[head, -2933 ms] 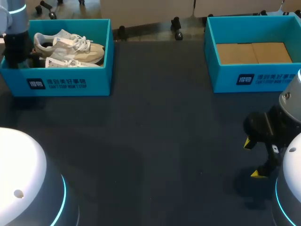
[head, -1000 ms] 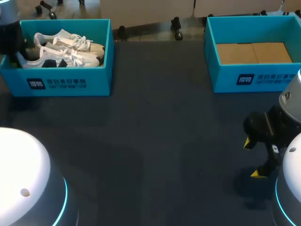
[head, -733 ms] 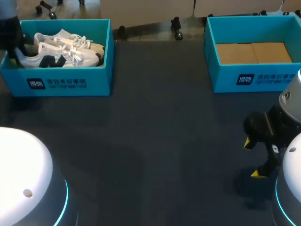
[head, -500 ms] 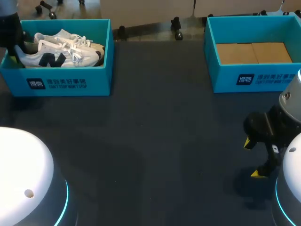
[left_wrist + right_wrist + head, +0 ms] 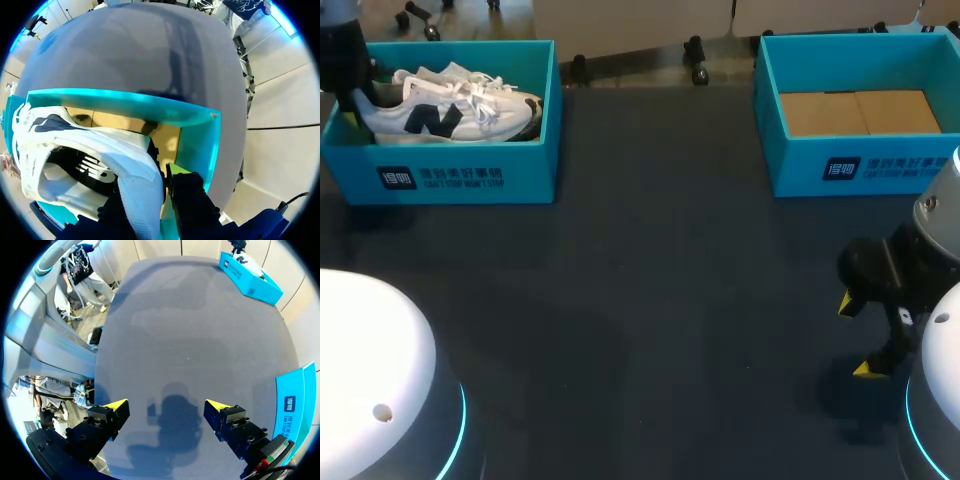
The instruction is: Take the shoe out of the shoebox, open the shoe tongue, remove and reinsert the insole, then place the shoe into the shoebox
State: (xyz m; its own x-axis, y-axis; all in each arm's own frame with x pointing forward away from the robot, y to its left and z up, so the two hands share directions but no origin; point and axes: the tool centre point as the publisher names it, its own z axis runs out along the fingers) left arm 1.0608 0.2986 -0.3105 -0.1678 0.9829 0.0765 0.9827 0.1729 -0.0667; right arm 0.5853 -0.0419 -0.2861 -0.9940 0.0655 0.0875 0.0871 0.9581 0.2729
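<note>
Shoe (image 5: 450, 108) higher, prob. in L tool (image 5: 150, 182)

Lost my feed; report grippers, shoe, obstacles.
Left gripper shut on shoe at heel, inside shoebox. Right gripper open over table. Second shoe beside it.

Head view overlooks the dark grey table (image 5: 660, 300) from above and behind; both wrist views face it, the left close inside the turquoise cardboard shoebox (image 5: 125, 102).

The left claw (image 5: 165, 181) has lifted the shoe (image 5: 450, 110) upright in the shoebox (image 5: 470, 176).
</note>
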